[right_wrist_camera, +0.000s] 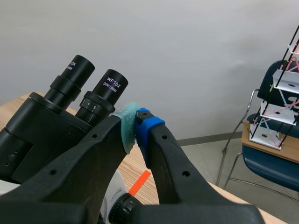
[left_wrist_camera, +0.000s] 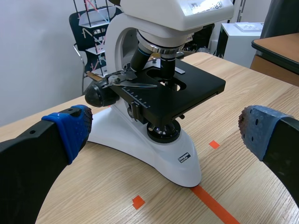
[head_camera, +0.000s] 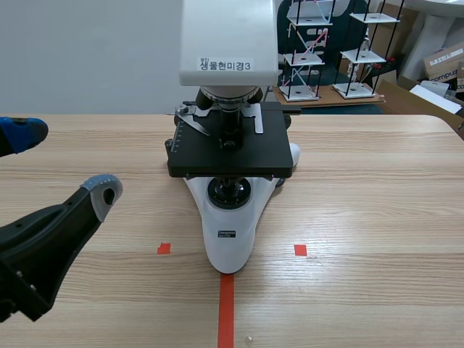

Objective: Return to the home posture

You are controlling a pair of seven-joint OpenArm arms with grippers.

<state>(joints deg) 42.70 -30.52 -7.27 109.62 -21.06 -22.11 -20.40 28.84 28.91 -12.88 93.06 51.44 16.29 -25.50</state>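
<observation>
A: Largest first?
B: Pale wooden table, bearing a white-and-black laboratory microscope upright at its middle.
A: Left gripper?
B: Low over the table, near the microscope's base, fingers spread wide, gripping nothing.
A: Right gripper?
B: Raised high, just beside the two black tubular eyepieces; pads pressed together, nothing between.

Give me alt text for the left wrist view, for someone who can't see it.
A white microscope with a black stage stands on a wooden table, just ahead of the open left gripper. Orange-red tape marks the tabletop by its base.
</observation>
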